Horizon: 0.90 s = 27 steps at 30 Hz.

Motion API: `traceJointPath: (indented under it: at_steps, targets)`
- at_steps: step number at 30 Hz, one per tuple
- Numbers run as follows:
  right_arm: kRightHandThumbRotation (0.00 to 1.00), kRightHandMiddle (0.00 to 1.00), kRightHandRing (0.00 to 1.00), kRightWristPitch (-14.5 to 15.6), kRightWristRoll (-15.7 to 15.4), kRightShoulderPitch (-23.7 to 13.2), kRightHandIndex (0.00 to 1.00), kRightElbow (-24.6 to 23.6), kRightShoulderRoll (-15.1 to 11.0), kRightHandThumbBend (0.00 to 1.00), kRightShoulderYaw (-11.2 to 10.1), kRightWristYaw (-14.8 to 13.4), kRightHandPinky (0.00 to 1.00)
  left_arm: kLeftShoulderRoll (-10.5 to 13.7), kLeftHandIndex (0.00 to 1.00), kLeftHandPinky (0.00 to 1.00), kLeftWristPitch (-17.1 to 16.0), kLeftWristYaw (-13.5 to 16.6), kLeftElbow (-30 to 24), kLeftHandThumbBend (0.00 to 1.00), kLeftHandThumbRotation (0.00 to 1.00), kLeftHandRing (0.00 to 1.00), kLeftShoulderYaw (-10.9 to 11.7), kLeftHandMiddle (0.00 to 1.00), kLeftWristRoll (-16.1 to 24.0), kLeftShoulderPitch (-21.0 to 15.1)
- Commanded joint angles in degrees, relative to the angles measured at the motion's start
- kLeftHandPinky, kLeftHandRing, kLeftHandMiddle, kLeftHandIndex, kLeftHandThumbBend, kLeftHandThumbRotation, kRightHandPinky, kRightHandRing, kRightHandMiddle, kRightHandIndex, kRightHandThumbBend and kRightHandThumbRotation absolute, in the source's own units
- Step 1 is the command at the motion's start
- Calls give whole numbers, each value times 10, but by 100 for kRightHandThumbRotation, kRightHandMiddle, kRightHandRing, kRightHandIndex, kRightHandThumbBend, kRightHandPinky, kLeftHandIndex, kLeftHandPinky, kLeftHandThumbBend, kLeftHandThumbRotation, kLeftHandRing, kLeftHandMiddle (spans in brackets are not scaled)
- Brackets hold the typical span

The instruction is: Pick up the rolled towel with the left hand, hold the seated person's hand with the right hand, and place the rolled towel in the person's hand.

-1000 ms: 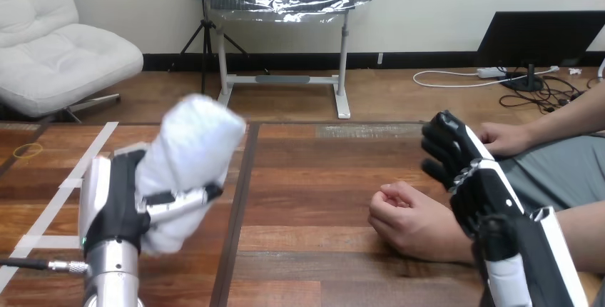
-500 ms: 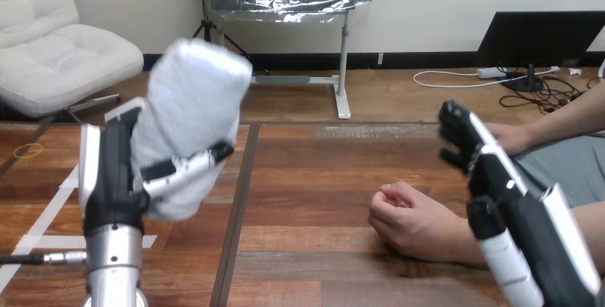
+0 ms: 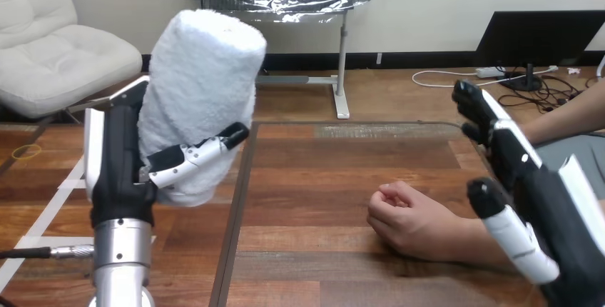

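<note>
My left hand (image 3: pixel 118 168) is raised above the table's left side, its fingers and thumb curled round a white rolled towel (image 3: pixel 202 93) that stands nearly upright. The person's hand (image 3: pixel 403 219) lies on the table at centre right, loosely curled into a fist, with the forearm running off to the right. My right hand (image 3: pixel 531 193) hovers just right of that forearm, fingers straight and pointing away from me, thumb spread toward the wrist. It stands beside and slightly above the forearm, without any finger curled round it.
A dark seam (image 3: pixel 237 207) runs down the wooden table (image 3: pixel 314 178) between my left hand and the person's hand. White tape strips (image 3: pixel 50 210) and a yellow rubber band (image 3: pixel 27 151) lie at the far left.
My left hand has lifted the towel higher and turned it more upright. My right hand has drawn toward me and to the right, away from the person's fist.
</note>
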Motion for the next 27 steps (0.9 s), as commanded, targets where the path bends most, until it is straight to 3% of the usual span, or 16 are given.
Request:
traceJointPath:
  at_steps: [1, 13, 17, 18, 20, 27]
  targets:
    - [86, 95, 95, 3, 10, -52, 93, 20, -24, 74, -22, 10, 93, -9, 39, 25, -18, -3, -26, 57, 0, 30, 6, 35, -6, -12]
    - [83, 94, 92, 25, -18, -97, 92, 60, -82, 81, -64, 24, 86, -22, 38, 23, -19, -6, -40, 57, 0, 28, 3, 34, 2, -13]
    - [80, 94, 92, 39, -12, -110, 92, 73, -108, 82, -73, 43, 86, -25, 38, 23, -18, -12, -42, 57, 0, 28, 2, 34, -5, -14]
    - [75, 95, 93, 46, -19, -117, 94, 83, -130, 82, -78, 53, 87, -27, 38, 23, -16, -14, -44, 56, 0, 28, 2, 34, -6, -14]
    - [72, 96, 93, 56, -34, -128, 95, 100, -165, 85, -87, 69, 86, -32, 38, 23, -14, -18, -47, 56, 0, 28, 2, 34, -11, -14]
    - [64, 97, 94, 90, -38, -136, 95, 104, -192, 91, -95, 95, 83, -35, 37, 22, -25, -15, -40, 55, 0, 28, 3, 33, -7, -16]
